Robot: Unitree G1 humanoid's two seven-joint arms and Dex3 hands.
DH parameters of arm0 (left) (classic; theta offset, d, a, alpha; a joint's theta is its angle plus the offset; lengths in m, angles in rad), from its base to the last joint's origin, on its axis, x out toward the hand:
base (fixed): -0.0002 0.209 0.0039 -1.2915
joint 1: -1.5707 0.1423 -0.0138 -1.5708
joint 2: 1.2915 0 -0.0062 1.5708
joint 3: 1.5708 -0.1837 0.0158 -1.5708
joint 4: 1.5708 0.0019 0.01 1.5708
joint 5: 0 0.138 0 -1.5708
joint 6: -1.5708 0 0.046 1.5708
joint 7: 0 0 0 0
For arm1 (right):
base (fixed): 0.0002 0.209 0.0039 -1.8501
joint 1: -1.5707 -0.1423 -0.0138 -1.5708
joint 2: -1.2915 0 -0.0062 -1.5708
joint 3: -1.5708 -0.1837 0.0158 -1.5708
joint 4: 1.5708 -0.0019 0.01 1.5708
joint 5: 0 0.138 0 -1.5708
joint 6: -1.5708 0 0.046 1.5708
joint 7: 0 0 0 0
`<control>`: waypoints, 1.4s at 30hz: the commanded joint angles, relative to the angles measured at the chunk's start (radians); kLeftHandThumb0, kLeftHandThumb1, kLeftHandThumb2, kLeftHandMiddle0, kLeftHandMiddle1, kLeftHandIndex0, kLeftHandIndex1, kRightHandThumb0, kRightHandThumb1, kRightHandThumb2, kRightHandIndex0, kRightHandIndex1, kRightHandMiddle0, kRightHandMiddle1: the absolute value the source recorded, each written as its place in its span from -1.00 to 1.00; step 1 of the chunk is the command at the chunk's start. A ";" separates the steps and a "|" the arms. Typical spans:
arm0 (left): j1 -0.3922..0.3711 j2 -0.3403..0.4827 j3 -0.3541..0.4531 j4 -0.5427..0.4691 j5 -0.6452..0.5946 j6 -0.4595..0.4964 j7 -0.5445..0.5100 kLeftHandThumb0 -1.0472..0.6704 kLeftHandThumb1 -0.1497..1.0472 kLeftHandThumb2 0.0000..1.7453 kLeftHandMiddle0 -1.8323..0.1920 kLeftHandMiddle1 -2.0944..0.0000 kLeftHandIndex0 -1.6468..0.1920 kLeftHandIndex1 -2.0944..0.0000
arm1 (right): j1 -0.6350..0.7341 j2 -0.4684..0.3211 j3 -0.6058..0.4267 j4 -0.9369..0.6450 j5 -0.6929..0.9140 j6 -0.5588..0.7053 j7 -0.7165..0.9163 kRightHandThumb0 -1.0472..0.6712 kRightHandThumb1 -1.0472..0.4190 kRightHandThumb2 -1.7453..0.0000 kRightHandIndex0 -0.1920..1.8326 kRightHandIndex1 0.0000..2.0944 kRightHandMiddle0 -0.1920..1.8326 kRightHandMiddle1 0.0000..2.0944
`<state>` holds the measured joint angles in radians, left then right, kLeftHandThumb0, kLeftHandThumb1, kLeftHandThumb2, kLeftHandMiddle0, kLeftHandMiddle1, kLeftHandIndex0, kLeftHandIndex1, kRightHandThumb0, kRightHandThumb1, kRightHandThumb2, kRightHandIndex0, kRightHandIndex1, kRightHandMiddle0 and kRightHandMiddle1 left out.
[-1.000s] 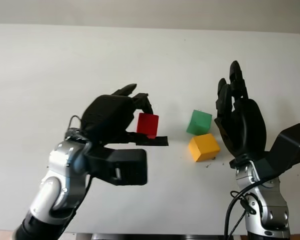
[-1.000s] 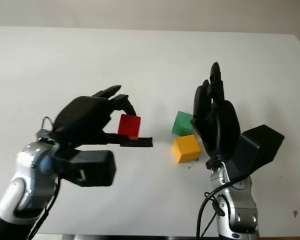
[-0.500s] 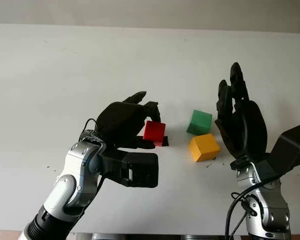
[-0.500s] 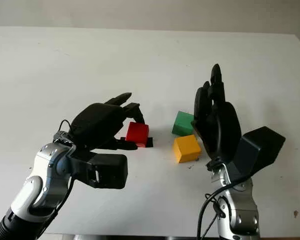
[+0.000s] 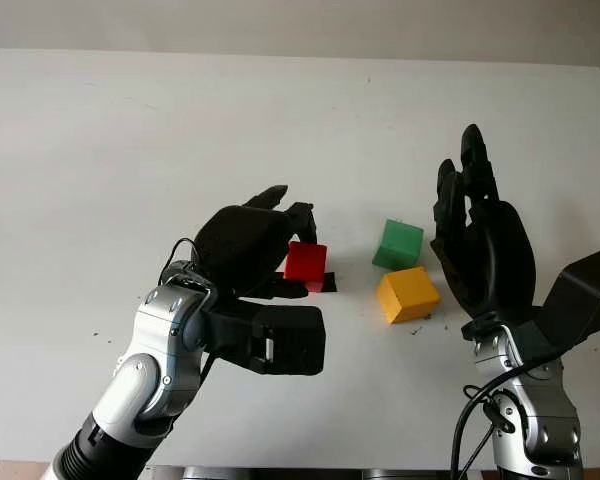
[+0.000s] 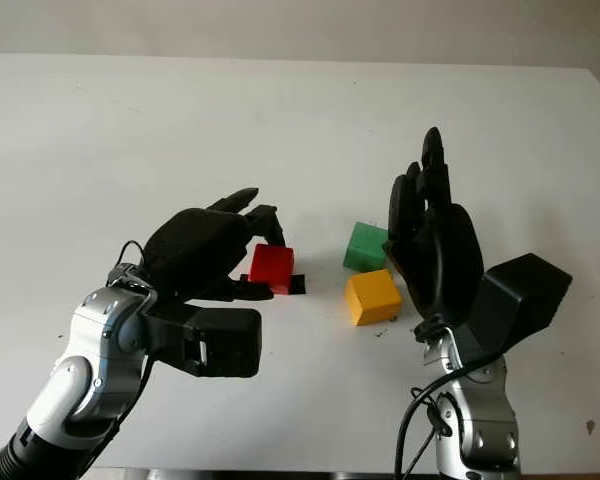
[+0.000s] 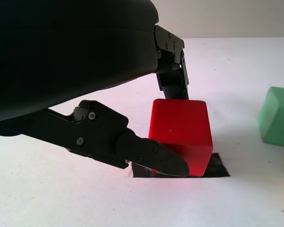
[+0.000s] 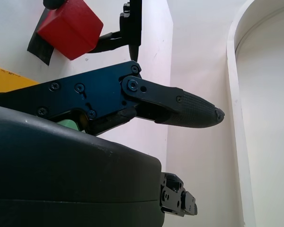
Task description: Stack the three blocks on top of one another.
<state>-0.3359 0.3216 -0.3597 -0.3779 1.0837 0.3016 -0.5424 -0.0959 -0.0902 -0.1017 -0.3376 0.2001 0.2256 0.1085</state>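
My left hand [image 5: 298,250] is shut on the red block [image 5: 308,264], which sits on a black tape mark [image 7: 217,171] on the white table [image 5: 130,150]. In the left wrist view the thumb lies across the near lower face of the red block [image 7: 180,135] and a finger presses its far top edge. The green block [image 5: 398,244] stands to the right of the red one, with the yellow block [image 5: 408,294] just in front of it, almost touching. My right hand [image 5: 475,230] is open, held upright just right of these two blocks.
The table's front edge runs close below both arms. Wide bare surface lies to the left and behind the blocks.
The left hand has come down and to the right, bringing the red block from the air onto the black mark. The right hand, green block and yellow block have not moved.
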 commanded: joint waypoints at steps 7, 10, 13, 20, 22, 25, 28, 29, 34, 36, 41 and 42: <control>0.031 0.003 -0.002 -0.008 0.026 -0.025 0.038 -0.36 1.00 -0.93 0.87 0.95 0.78 -0.16 | 0.010 -0.007 -0.008 -0.016 -0.001 -0.008 0.001 -0.54 -1.00 0.26 -1.00 -1.00 -1.00 -1.00; 0.038 -0.003 0.000 -0.010 0.031 -0.023 0.044 -0.40 0.99 -0.94 0.88 0.95 0.72 0.28 | 0.012 -0.008 -0.007 -0.020 -0.002 -0.007 0.002 -0.54 -1.00 0.26 -1.00 -1.00 -1.00 -1.00; 0.042 -0.003 0.001 -0.018 0.026 -0.023 0.031 -0.44 0.99 -0.94 0.92 0.96 0.72 0.57 | 0.015 -0.010 -0.008 -0.018 -0.001 -0.014 0.008 -0.55 -1.00 0.26 -1.00 -1.00 -1.00 -1.00; 0.060 0.005 0.039 -0.090 -0.081 -0.022 -0.063 -0.50 0.99 -0.93 0.99 0.98 0.84 0.80 | 0.021 -0.004 -0.015 -0.025 0.004 -0.009 0.005 -0.56 -1.00 0.28 -1.00 -1.00 -1.00 -1.00; 0.059 0.004 0.067 -0.137 -0.139 0.015 -0.135 -0.55 0.99 -0.93 1.00 0.99 0.94 0.88 | 0.021 -0.005 -0.018 -0.026 0.008 -0.010 0.008 -0.56 -1.00 0.29 -1.00 -1.00 -1.00 -1.00; 0.056 0.006 0.097 -0.182 -0.183 0.053 -0.180 -0.63 0.97 -0.94 1.00 1.00 0.99 0.96 | 0.021 -0.009 -0.021 -0.027 0.008 -0.010 0.009 -0.57 -1.00 0.30 -1.00 -1.00 -1.00 -1.00; 0.055 0.008 0.130 -0.223 -0.214 0.089 -0.192 -0.70 0.95 -0.95 1.00 1.00 1.00 1.00 | 0.021 -0.011 -0.021 -0.028 0.000 -0.008 0.004 -0.57 -1.00 0.29 -1.00 -1.00 -1.00 -1.00; 0.055 0.007 0.144 -0.233 -0.230 0.102 -0.194 -0.71 0.94 -0.94 1.00 1.00 1.00 1.00 | 0.020 -0.011 -0.021 -0.028 -0.001 -0.007 0.003 -0.57 -1.00 0.29 -1.00 -1.00 -1.00 -1.00; 0.073 -0.022 0.254 -0.291 -0.369 0.162 -0.153 -0.76 0.99 -0.88 1.00 1.00 1.00 1.00 | 0.012 -0.033 -0.029 -0.020 -0.005 -0.030 0.023 -0.58 -1.00 0.36 -1.00 -1.00 -1.00 -1.00; 0.089 -0.029 0.299 -0.288 -0.413 0.134 -0.078 -0.81 1.00 -0.75 1.00 1.00 1.00 1.00 | 0.001 -0.049 -0.040 -0.015 0.001 -0.035 0.035 -0.59 -1.00 0.44 -1.00 -1.00 -1.00 -1.00; 0.107 -0.106 0.447 -0.201 -0.552 0.084 0.175 -0.81 1.00 -0.25 1.00 0.99 0.99 0.99 | -0.053 -0.104 -0.082 0.003 0.027 -0.030 0.073 -0.60 -0.99 0.78 -1.00 -1.00 -1.00 -1.00; 0.105 -0.127 0.476 -0.176 -0.597 0.068 0.221 -0.80 1.00 -0.24 1.00 0.98 0.99 0.98 | -0.064 -0.129 -0.087 0.008 0.024 -0.029 0.091 -0.60 -1.00 0.84 -1.00 -1.00 -1.00 -1.00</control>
<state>-0.2352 0.2188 0.0806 -0.5767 0.5177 0.3827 -0.3574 -0.1354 -0.1867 -0.1754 -0.3312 0.2193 0.2043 0.1863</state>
